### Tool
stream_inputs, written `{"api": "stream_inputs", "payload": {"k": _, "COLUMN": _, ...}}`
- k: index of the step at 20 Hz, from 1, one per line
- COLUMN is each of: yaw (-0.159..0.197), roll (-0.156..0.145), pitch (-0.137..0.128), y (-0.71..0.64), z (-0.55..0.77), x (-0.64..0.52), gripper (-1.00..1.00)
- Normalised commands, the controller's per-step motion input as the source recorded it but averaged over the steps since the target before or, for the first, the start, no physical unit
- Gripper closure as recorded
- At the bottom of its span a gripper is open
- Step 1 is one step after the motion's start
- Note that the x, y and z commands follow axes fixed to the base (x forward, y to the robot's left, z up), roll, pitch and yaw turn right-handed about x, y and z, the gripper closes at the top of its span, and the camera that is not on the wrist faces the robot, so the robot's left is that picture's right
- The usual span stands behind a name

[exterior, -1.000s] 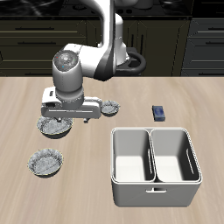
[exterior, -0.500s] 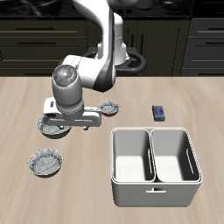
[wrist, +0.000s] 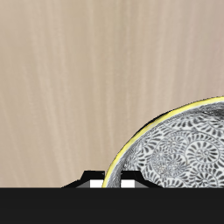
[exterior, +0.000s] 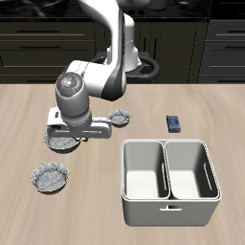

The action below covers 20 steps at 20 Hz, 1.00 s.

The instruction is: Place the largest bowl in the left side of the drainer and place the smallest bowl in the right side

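Note:
The largest bowl stands on the table, wide and crinkly-rimmed with a grey-and-white patterned inside, partly hidden under my hand. My gripper is down at its rim. The wrist view has the patterned bowl close up, with its rim running between my two fingertips, which stand close together on either side of it. The bowl rests on the table. The smallest bowl sits farther back, beside my arm. The drainer, a light grey tub with two compartments, stands near the table's front edge.
A paler speckled bowl lies nearer the front edge than the largest bowl. A small dark blue block sits behind the drainer. Dark cabinets line the back.
The arm swung a little and came down onto the largest bowl's rim during the first half second. Since then it has barely moved, and the bowl has shifted slightly.

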Motion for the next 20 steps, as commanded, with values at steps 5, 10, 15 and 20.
{"api": "stream_inputs", "payload": {"k": 5, "yaw": 0.000, "roll": 0.015, "pitch": -0.044, "y": 0.13, "z": 0.33, "x": -0.01, "gripper": 1.00}}
{"api": "stream_inputs", "payload": {"k": 10, "yaw": -0.019, "roll": 0.051, "pitch": -0.069, "y": 0.33, "z": 0.60, "x": -0.07, "gripper": 1.00}}
{"api": "stream_inputs", "payload": {"k": 15, "yaw": -0.012, "roll": 0.041, "pitch": -0.051, "y": 0.27, "z": 0.42, "x": -0.02, "gripper": 1.00}}
{"api": "stream_inputs", "payload": {"k": 20, "yaw": 0.006, "roll": 0.054, "pitch": -0.072, "y": 0.43, "z": 0.61, "x": -0.11, "gripper": 1.00}}
